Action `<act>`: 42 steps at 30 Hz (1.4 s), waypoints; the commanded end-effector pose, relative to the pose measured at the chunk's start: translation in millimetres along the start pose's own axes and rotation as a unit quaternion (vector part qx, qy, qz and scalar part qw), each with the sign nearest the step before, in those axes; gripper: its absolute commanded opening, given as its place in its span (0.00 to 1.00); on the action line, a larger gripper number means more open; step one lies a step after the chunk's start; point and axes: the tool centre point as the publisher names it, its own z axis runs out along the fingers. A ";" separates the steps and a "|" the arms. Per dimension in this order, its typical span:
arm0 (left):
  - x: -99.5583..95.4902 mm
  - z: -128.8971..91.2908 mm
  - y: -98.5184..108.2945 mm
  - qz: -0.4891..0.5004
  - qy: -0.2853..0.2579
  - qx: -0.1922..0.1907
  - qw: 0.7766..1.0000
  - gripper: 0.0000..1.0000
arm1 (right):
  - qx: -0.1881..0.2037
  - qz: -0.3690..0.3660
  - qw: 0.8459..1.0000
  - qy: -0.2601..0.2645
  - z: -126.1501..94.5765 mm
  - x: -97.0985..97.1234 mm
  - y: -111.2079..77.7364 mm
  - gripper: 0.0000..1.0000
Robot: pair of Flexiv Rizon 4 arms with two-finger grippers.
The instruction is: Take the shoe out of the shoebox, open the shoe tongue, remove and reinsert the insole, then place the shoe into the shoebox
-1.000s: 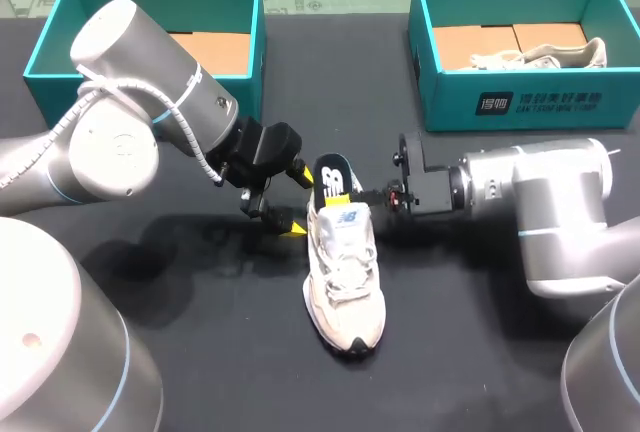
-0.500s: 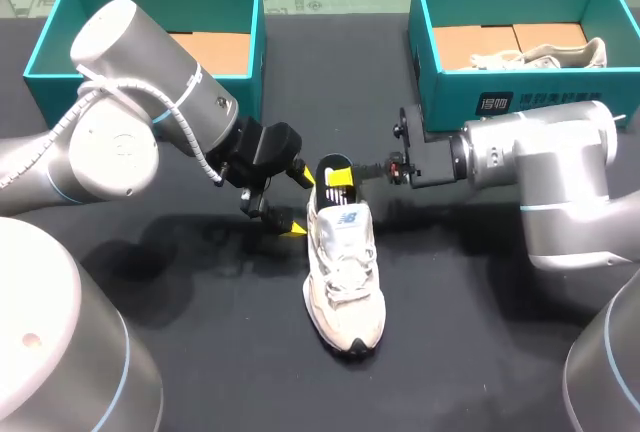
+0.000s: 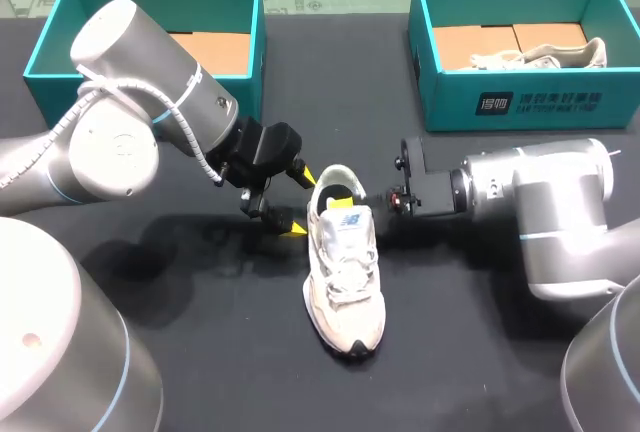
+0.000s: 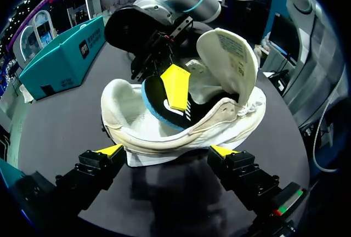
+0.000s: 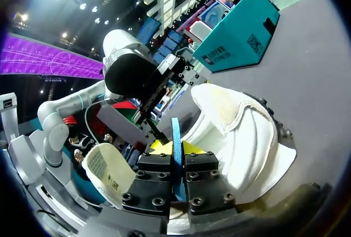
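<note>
The shoe (image 3: 345, 272) lies on its sole on the desk (image 3: 480, 352), its heel end between the tips of the two claws, which come at it from opposite sides. Its tongue (image 4: 230, 56) stands folded up and forward, away from the left claw, so the mouth is wide. The insole (image 5: 176, 135), black with a blue edge, is on edge in that mouth, heel end up, and looks only partly seated.

The right claw (image 5: 175, 148) is pinched tight on the insole's edge, its yellow tips just inside the collar. The left claw (image 4: 167, 150) is spread wide with the heel just ahead of and between its fingers; whether either finger touches the heel I cannot tell.

Risks, as I judge them:

- The insole may buckle or fold at the toe if the right claw pushes it down while it is still on edge; it needs to turn flat first.
- The shoe is braced by little (the left claw grips nothing), so a push from the right claw could slide or tip it toward the left claw.
- The tongue could flop back over the mouth and trap the insole half in.
- If the right claw lets go early, the insole may spring up out of the collar.
- With the claws this close over the heel, their tips could collide.
</note>
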 end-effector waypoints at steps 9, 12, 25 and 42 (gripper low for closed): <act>-0.3 1.4 -0.7 0.000 0.000 -0.001 1.000 1.00 | 0.025 -0.051 0.998 -0.015 1.2 14.3 27.7 0.47; -0.3 1.4 -0.7 0.000 0.000 -0.001 1.000 1.00 | 0.030 -0.058 0.998 -0.021 -1.5 14.1 36.6 0.42; -0.3 1.4 -0.7 0.000 0.000 -0.001 1.000 1.00 | 0.029 -0.023 0.999 -0.018 0.8 -3.0 22.7 0.00; 0.6 -4.1 -1.3 0.005 0.001 0.000 1.000 1.00 | 0.030 -0.038 0.998 -0.029 1.8 10.9 21.9 0.49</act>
